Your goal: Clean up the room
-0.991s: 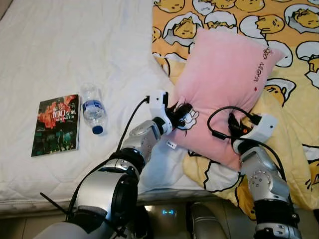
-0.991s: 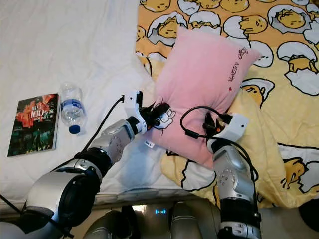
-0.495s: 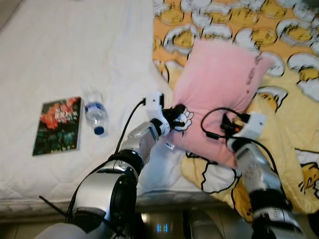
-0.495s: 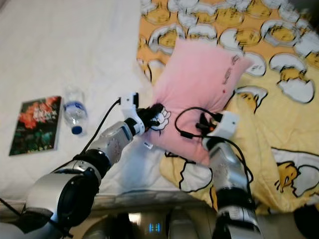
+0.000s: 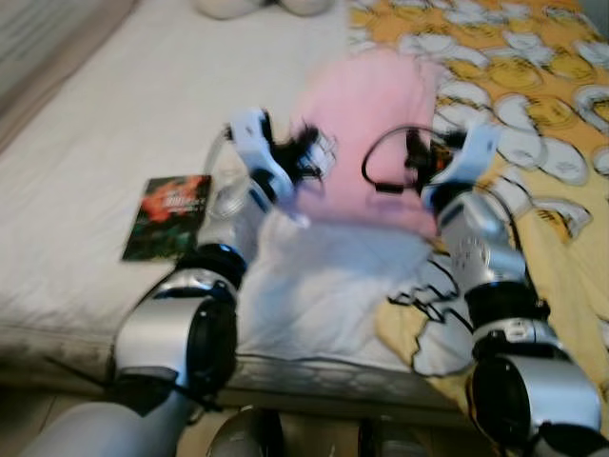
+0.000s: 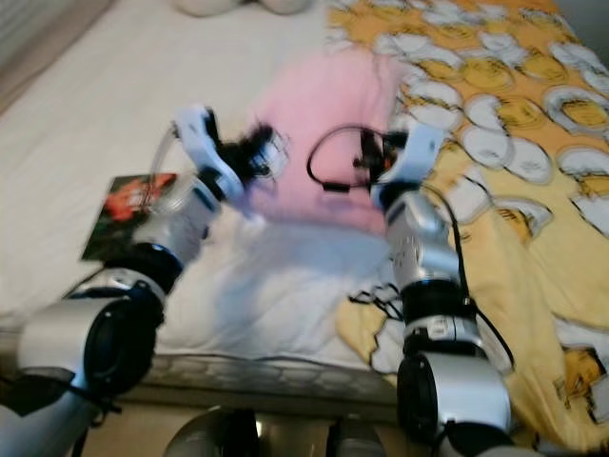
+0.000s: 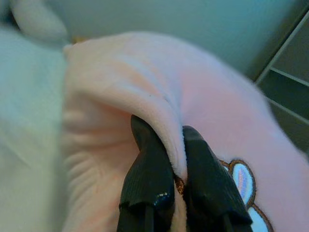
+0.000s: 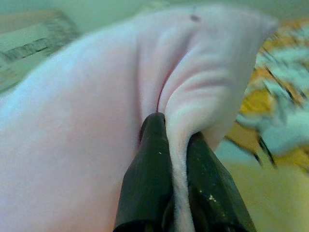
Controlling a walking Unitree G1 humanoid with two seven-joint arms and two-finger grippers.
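Two grippers hold one pink pillow (image 5: 366,133) above the bed (image 5: 114,124); head views are motion-blurred. Far left on the white sheet (image 5: 95,143) lies a book (image 5: 168,202) with a dark cover and red picture, flat, near the bed's front edge. Just beside it, partly behind the left arm, a clear plastic bottle (image 5: 221,187) can be made out, blurred. Left gripper (image 5: 306,154) is raised over the sheet, jaws clamped on the pillow's left edge; in the left wrist view the two black fingers (image 7: 147,169) pinch a fold of pink plush (image 7: 145,96) between them, with a white-and-blue embroidered patch (image 7: 244,186) just beside the fingers. The pillow hangs between the two grippers, over the border where white sheet meets yellow blanket. Right gripper (image 5: 423,157) has its jaws closed on the pillow's right edge; in the right wrist view its fingers (image 8: 149,164) squeeze a pleat of pink fabric. A black cable (image 5: 381,162) loops from the right wrist in front of the pillow. Right of that, a yellow blanket (image 5: 561,124) with a white egg-cartoon print covers the bed, hanging over the front edge by the right arm.
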